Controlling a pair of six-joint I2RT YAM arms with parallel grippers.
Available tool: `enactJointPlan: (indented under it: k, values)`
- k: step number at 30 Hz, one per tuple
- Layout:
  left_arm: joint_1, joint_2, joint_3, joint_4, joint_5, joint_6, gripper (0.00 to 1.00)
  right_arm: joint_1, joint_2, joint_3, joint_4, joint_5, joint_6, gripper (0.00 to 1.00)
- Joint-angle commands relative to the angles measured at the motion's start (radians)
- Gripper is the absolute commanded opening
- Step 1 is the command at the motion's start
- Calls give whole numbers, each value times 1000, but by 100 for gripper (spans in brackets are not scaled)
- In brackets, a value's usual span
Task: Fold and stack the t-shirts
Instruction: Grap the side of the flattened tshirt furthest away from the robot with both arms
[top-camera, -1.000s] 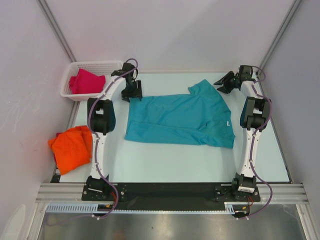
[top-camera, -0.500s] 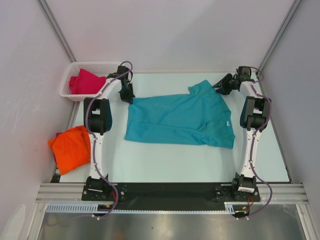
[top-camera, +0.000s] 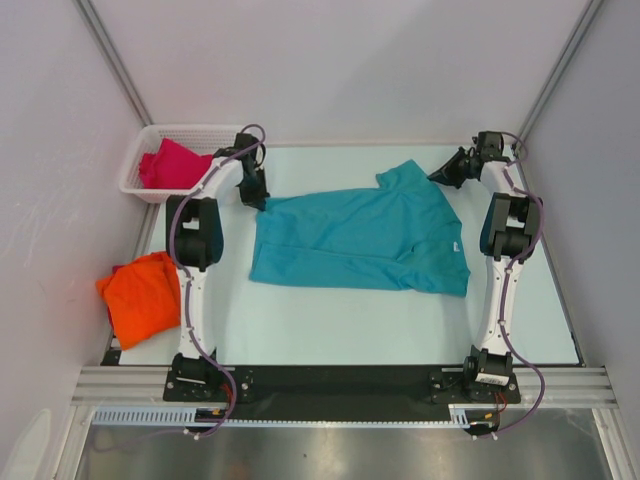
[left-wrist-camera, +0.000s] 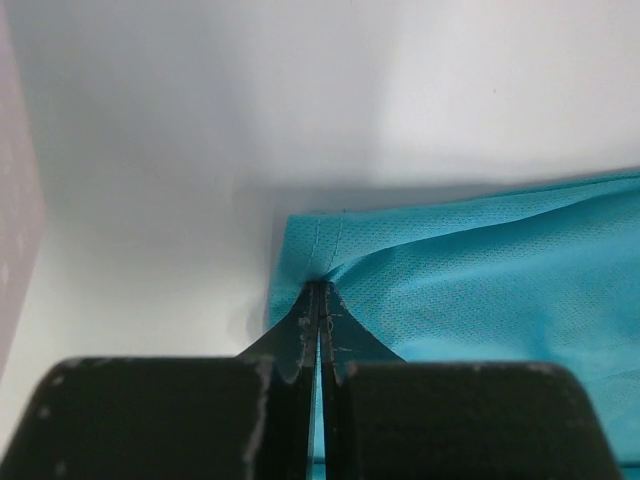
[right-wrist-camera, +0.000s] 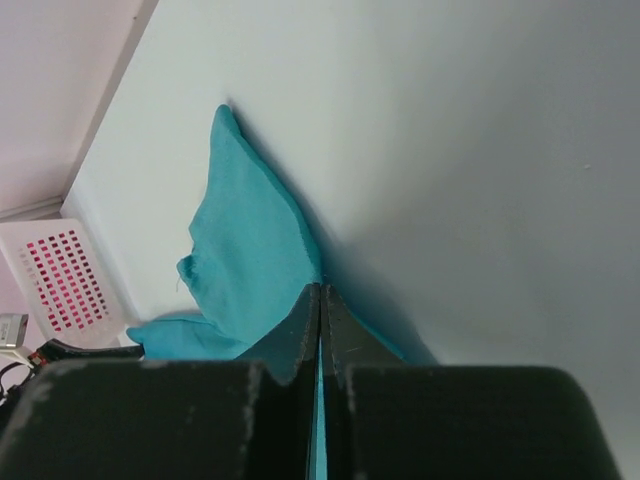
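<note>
Pale table (top-camera: 330, 320), teal t-shirt (top-camera: 360, 240), unreadable tag (top-camera: 454, 246)

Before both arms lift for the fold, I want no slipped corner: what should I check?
1. Left gripper, jaws shut on teal shirt's far left corner: ok.
2. Right gripper, jaws shut on its far right edge: ok.
3. Teal shirt flat on table between them: ok.
4. Orange shirt apart, at table's left edge: ok.
5. Magenta shirt in basket, out of the path: ok.
6. Depth of cloth in each grip: cannot tell.
</note>
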Motion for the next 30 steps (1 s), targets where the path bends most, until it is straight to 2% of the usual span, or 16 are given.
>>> enactJointPlan:
  k: [1, 13, 24, 27, 30]
  values:
    - [3, -80, 14, -47, -77, -19, 0, 7, -86, -19, 17, -4, -31, 0]
    - [-24, -61, 123, -85, -90, -12, 0, 17, -135, 20, 17, 16, -46, 0]
    - [-29, -84, 121, -92, -99, 0, 0, 37, -172, 33, 11, 19, -57, 0]
    - [-32, -101, 107, -90, -99, 0, 0, 43, -218, -8, 11, 30, -74, 0]
    - [-37, -126, 89, -87, -105, 1, 0, 45, -298, -117, 50, 48, -95, 0]
